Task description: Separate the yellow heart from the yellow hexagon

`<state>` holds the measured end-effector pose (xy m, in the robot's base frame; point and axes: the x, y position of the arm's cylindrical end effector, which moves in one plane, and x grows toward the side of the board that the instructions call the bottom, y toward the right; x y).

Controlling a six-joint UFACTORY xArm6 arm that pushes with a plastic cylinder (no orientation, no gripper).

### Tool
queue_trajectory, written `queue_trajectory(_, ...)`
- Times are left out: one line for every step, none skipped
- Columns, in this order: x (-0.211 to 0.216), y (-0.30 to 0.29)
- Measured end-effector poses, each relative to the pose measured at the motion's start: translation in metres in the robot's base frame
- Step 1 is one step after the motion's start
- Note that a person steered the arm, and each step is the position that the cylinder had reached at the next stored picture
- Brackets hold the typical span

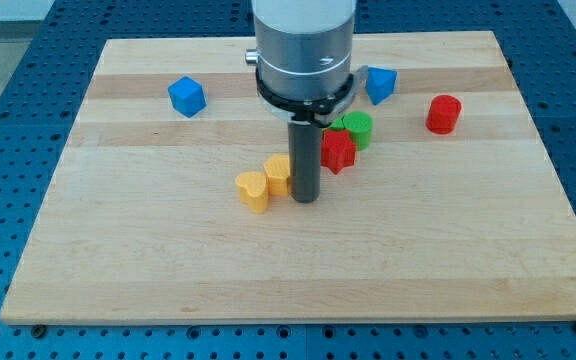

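Observation:
The yellow heart (253, 190) lies near the board's middle, touching the yellow hexagon (279, 173) just to its upper right. My tip (306, 198) stands right beside the hexagon's right side, close to or touching it. The rod hides part of the hexagon's right edge.
A red block (337, 151) and a green block (356, 129) sit just right of the rod. A blue cube (186, 96) lies at upper left, another blue block (379, 84) at upper right, and a red cylinder (444, 114) further right. All rest on the wooden board (118, 250).

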<state>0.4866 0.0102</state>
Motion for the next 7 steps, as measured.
queue_trajectory(0.0, 0.037)
queue_trajectory(0.0, 0.038)
queue_trajectory(-0.003, 0.038)
queue_trajectory(-0.007, 0.035)
queue_trajectory(-0.011, 0.016)
queue_trajectory(-0.006, -0.009)
queue_trajectory(-0.006, -0.027)
